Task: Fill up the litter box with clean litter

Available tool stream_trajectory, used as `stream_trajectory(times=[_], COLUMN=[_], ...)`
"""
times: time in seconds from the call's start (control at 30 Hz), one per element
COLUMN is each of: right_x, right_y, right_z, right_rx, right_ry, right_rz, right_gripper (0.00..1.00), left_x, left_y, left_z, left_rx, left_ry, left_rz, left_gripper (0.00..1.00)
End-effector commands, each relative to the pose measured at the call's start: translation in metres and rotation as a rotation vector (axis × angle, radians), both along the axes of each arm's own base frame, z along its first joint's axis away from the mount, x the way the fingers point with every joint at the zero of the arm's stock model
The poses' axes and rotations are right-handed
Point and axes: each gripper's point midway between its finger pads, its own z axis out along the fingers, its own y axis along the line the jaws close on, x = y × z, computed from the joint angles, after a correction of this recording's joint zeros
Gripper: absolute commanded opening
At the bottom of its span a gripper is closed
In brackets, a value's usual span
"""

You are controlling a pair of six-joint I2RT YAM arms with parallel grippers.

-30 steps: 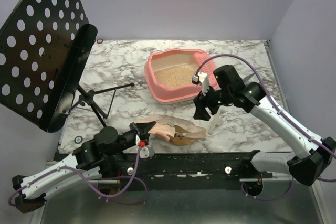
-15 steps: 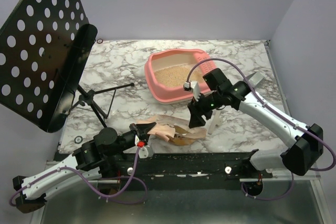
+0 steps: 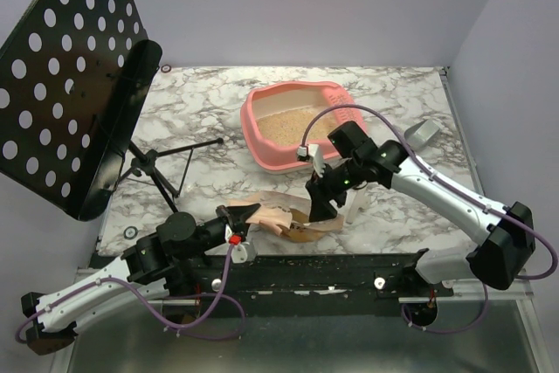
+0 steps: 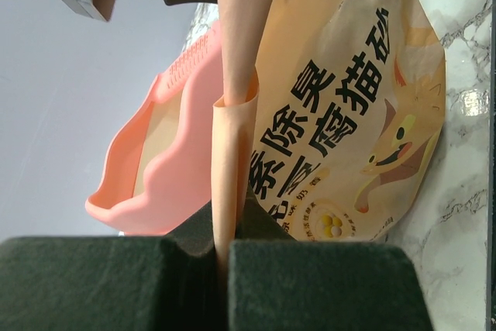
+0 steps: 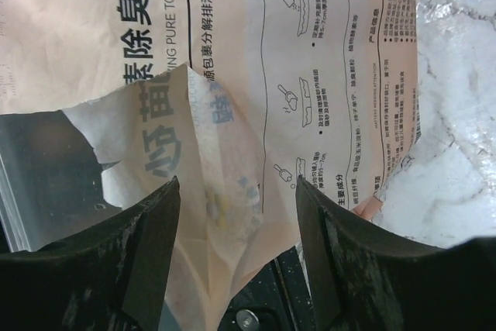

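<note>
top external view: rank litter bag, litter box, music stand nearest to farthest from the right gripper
1. litter bag, directly under the right gripper, at the table's near edge.
2. litter box, just behind the gripper, toward the far side.
3. music stand, far off on the left.

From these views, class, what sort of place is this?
Probably a robot test cell: plain walls enclose a marble-patterned table, two arms sit at its near edge, plus a perforated black panel.
</note>
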Motion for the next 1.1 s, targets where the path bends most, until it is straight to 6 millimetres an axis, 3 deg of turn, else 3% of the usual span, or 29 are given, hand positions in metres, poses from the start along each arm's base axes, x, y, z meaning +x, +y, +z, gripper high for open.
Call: stream_trajectory(times=[0.0,0.03,0.1,0.17,0.2,0.23,0.37,0.47,0.6,0.9,1.07], right_x=[-0.004,-0.005,-0.002,0.001,0.006,0.012,0.046,0.063,0.087,0.145,0.159], right_y=[-0.006,-0.006,-0.007,-0.009,-0.012,-0.015,-0.019,-0.015,-0.015,-0.035,-0.036], right_z=[-0.023,-0.024,-0.026,-0.025,-0.025,-0.023,-0.001,0.032,0.053,0.072,0.089], right_rx=[-0.081,-0.088,-0.107,-0.12,-0.143,-0.16,-0.189,-0.102,-0.007,0.131,0.211], right_ry=[0.011,0.004,-0.024,-0.05,-0.077,-0.115,-0.413,-0.597,-0.763,-0.967,-0.996], right_rz=[-0.003,-0.002,-0.008,-0.021,-0.041,-0.067,-0.205,-0.299,-0.435,-0.894,-1.024], right_gripper=[0.69,0.68,0.56,0.28,0.07,0.01,0.01,0.01,0.01,0.01,0.01], left_x=[-0.003,-0.003,-0.003,-0.001,-0.001,0.0,0.005,0.015,0.033,0.07,0.081], left_y=[-0.006,-0.006,-0.008,-0.008,-0.009,-0.009,-0.008,-0.008,-0.005,0.009,0.021], left_z=[0.0,0.001,0.0,0.0,-0.001,0.001,0.007,0.017,0.03,0.072,0.067], left_rx=[-0.015,-0.016,-0.011,-0.001,0.005,0.004,0.018,0.032,0.093,0.189,0.268], left_ry=[0.009,0.01,0.014,0.016,0.017,0.012,-0.004,-0.027,-0.068,-0.283,-0.256], left_rz=[-0.026,-0.026,-0.027,-0.023,-0.023,-0.018,0.005,0.048,0.131,0.27,0.286], left_gripper=[0.0,0.0,0.0,0.0,0.0,0.0,0.0,0.0,0.0,0.0,0.0])
